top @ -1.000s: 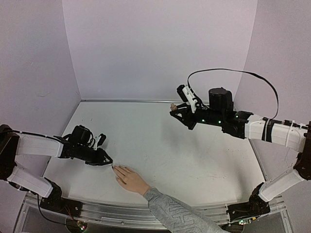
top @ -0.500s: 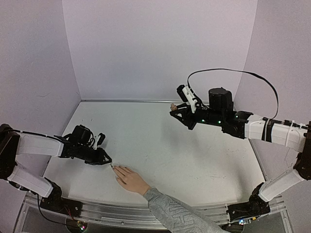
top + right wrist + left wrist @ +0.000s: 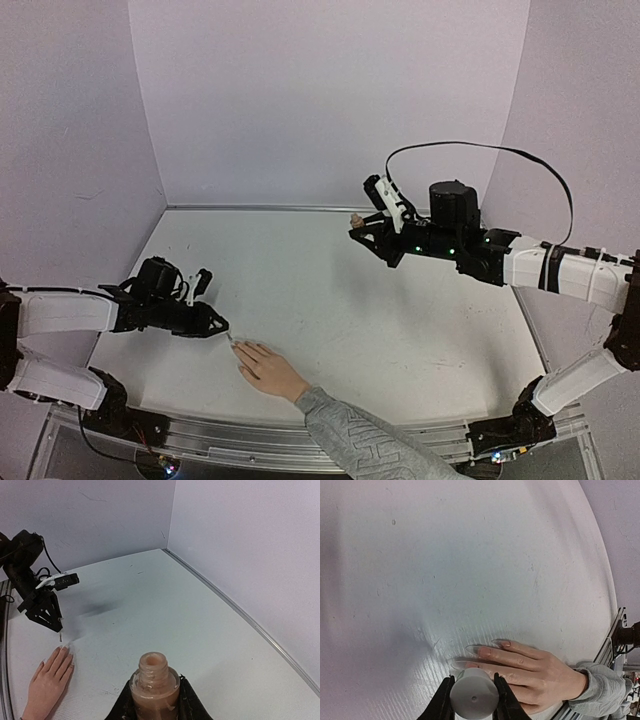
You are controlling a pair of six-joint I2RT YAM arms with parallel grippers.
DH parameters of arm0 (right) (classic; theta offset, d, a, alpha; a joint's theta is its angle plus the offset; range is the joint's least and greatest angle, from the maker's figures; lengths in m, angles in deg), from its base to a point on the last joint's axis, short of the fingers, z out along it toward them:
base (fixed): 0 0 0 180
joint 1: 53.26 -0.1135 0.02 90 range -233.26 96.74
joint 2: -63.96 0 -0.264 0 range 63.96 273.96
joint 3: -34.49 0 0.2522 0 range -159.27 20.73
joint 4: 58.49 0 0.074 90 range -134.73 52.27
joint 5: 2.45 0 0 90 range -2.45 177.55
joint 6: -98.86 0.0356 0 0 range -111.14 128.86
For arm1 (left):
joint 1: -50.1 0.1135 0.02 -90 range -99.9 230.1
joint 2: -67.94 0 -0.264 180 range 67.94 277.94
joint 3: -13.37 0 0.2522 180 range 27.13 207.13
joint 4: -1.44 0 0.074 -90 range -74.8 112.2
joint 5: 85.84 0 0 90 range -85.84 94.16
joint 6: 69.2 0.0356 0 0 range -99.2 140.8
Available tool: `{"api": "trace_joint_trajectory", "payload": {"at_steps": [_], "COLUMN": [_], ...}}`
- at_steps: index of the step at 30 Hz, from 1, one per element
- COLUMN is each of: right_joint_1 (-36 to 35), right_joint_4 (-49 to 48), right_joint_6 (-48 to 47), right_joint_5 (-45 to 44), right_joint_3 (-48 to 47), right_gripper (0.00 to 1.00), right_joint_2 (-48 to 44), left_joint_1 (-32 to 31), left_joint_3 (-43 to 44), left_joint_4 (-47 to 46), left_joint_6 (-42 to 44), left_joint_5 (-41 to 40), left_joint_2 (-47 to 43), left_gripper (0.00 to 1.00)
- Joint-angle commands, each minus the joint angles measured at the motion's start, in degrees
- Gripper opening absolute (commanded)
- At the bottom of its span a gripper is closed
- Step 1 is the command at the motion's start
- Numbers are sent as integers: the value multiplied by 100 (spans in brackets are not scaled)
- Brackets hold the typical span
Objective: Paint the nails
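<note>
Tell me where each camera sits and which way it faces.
Top external: high behind the bases, looking down over the table; shows the left arm, right arm, left end effector, right end effector and the hand.
Left wrist: on the left arm, facing down at the table; its fingers grip a white cap over the hand's fingertips.
Right wrist: on the right arm, facing across the table toward the left arm; its fingers hold an open polish bottle.
Shared: all three show the hand.

blocked: human hand (image 3: 265, 368) just beside left gripper (image 3: 222, 331); open: middle of table (image 3: 340, 285)
</note>
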Motion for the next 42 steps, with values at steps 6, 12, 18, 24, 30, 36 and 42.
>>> {"api": "trace_joint_trajectory", "payload": {"at_steps": [6,12,18,24,30,36,42], "right_joint_1": [27,27,27,27,27,27,31], "right_joint_4": [-229,-246,-260,-257,-261,-256,-247], "right_joint_6": [46,37,37,46,46,55,55], "right_joint_5": [37,93,86,108,121,112,109], "right_joint_3": [-93,-119,-128,-143,-163,-158,-146], "right_gripper": [0,0,0,0,0,0,0], "right_joint_2": [-114,-13,24,54,46,28,3], "left_joint_1": [18,18,18,18,17,18,18], "left_joint_3": [260,260,287,301,333,372,365], "left_joint_4": [-200,-200,-225,-236,-227,-220,-209], "left_joint_6": [187,200,244,257,216,153,117], "left_joint_5": [461,483,580,605,504,332,246], "left_joint_2": [486,475,505,566,656,754,745], "left_gripper": [0,0,0,0,0,0,0]}}
